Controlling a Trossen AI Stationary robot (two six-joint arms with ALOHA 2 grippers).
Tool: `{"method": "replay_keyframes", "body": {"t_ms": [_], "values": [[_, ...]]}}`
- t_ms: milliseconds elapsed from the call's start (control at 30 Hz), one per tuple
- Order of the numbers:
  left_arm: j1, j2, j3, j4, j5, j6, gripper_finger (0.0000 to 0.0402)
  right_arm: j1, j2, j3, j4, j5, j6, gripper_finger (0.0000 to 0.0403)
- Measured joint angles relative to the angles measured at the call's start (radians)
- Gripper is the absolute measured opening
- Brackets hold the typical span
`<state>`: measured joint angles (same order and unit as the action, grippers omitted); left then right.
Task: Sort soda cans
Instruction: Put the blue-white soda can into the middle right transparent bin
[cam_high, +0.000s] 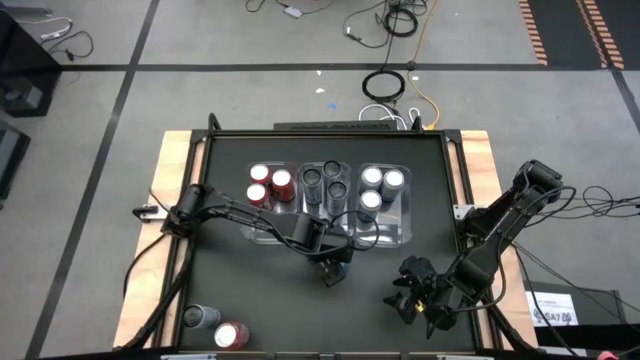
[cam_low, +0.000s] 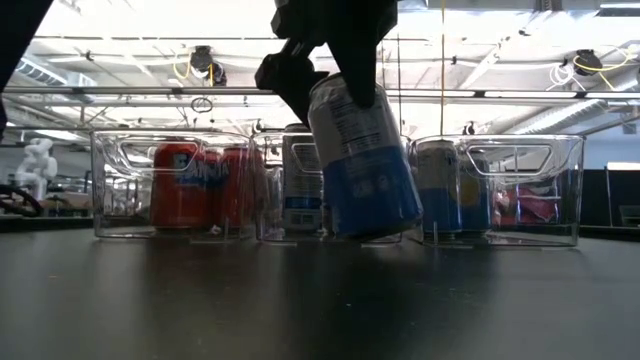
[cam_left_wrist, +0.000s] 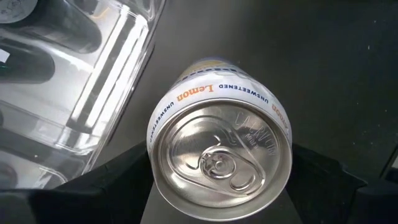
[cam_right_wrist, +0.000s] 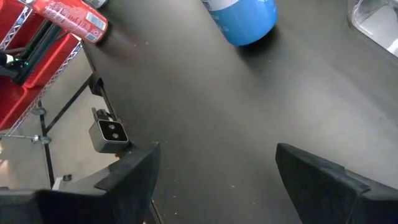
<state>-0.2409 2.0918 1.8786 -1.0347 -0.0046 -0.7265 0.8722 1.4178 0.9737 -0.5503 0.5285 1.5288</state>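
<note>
My left gripper (cam_high: 335, 268) is shut on a silver-blue soda can (cam_low: 365, 160), just in front of three clear bins. The left bin holds red cans (cam_high: 270, 185), the middle one dark cans (cam_high: 330, 185), the right one silver-topped pale cans (cam_high: 380, 185), all upright. A silver can (cam_high: 200, 317) and a red can (cam_high: 230, 335) stand on the table's near left corner. My right gripper (cam_high: 415, 295) waits open near the right front, with nothing between its fingers (cam_right_wrist: 130, 174). My left gripper pinches the can's wall just under the top rim (cam_left_wrist: 152, 155) between its two fingers (cam_left_wrist: 121, 183), one on each side. They come steeply from above. The can hangs below them, tilted with its bottom (cam_low: 380, 228) swung to one side, clear of the table.
The middle bin's near wall (cam_high: 390, 232) lies just beyond the held can. Dark bare table stretches across the near side between the two arms. The table's raised frame (cam_high: 180, 290) runs along the left edge beside the two loose cans.
</note>
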Motion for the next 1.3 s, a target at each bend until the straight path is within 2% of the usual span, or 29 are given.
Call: {"method": "replay_keyframes", "body": {"t_ms": [467, 733, 1300], "values": [[0.006, 0.0, 0.0, 0.022, 0.026, 0.007, 0.0322, 0.0, 0.0, 0.0, 0.0, 0.0, -0.008, 0.0311], [0.006, -0.001, -0.001, 0.074, -0.054, -0.001, 0.0322, 0.0, 0.0, 0.0, 0.0, 0.0, -0.007, 0.0311], [0.006, -0.001, -0.001, 0.078, -0.056, -0.001, 0.0322, 0.0, 0.0, 0.0, 0.002, 0.0, -0.006, 0.0311]]}}
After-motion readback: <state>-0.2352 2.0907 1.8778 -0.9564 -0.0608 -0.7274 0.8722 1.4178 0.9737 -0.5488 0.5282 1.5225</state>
